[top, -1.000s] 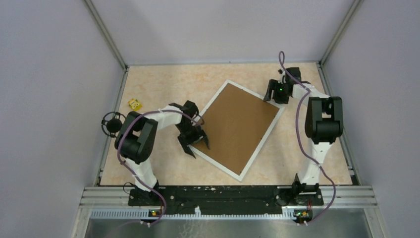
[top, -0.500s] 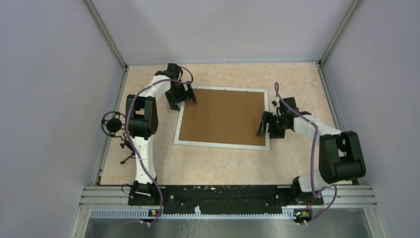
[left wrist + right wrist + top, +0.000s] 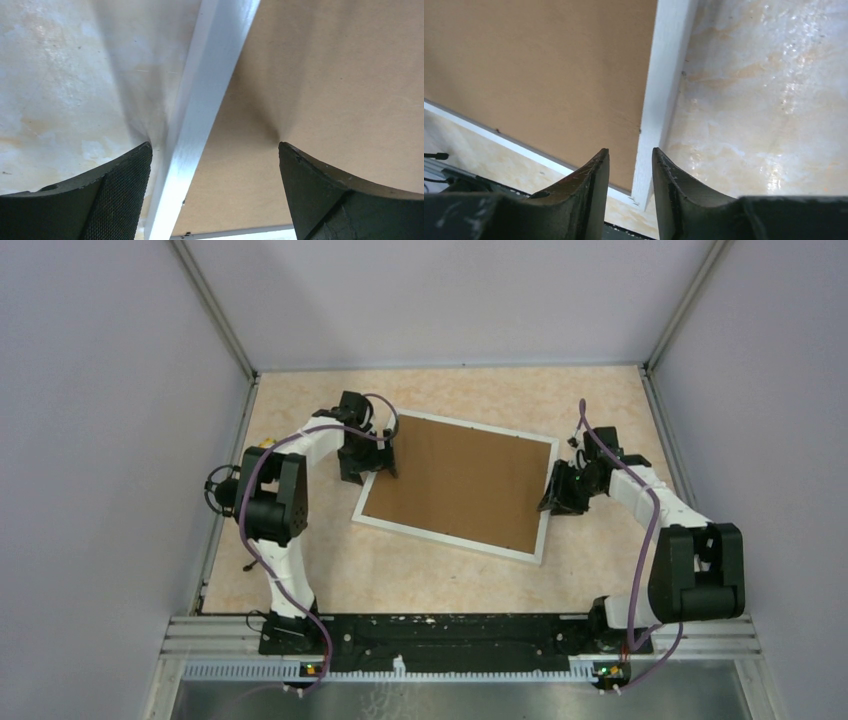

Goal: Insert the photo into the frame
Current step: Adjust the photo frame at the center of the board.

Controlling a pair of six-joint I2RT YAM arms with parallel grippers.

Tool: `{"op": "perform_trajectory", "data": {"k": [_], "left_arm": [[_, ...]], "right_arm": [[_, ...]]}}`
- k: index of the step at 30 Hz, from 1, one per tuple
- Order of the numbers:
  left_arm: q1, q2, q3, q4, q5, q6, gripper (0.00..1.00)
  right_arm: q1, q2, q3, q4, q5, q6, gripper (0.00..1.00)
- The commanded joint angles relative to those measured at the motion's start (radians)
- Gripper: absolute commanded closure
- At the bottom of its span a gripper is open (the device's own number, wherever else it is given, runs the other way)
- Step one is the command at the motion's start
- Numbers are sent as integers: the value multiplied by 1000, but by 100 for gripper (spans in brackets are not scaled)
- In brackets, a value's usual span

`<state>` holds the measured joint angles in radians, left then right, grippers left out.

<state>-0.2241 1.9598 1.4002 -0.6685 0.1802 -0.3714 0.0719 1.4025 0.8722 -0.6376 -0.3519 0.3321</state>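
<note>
The frame [image 3: 445, 538] lies face down in the upper middle of the top view, on the table [image 3: 300, 570], and the brown backing board [image 3: 460, 480] fills its opening. Half a second ago it lay square to the table edges; now it is turned a little clockwise, so that its right end sits lower in the picture than its left end. The left gripper [image 3: 215, 165] is at about the middle of the frame's left side, and it has spread its fingers fully, and they stand one on each side of the white bar without touching it, so this side is let go. The right gripper [image 3: 630, 165] at the right edge has drawn its fingers much closer; the white bar runs into the narrow gap between them (whether they already pinch it, I cannot tell). The photo is not seen in any view; it may be under the board, or not yet in place, and the pictures do not decide this. In my judgement the arms are only adjusting how the frame lies, and the board must come out before the photo can go in.
</note>
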Motion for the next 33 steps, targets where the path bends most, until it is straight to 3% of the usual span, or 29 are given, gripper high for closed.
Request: {"op": "perform_trajectory", "data": {"k": [1, 8, 27, 33], "left_arm": [[15, -20, -20, 43, -19, 15, 2], [23, -3, -33, 59, 22, -1, 2], [23, 2, -55, 73, 54, -8, 2], [22, 14, -69, 95, 123, -8, 2]], "right_arm": [[3, -14, 34, -61, 91, -30, 65], [2, 34, 3, -20, 69, -47, 78], [23, 184, -27, 103, 48, -22, 78], [84, 244, -32, 130, 89, 42, 76]]}}
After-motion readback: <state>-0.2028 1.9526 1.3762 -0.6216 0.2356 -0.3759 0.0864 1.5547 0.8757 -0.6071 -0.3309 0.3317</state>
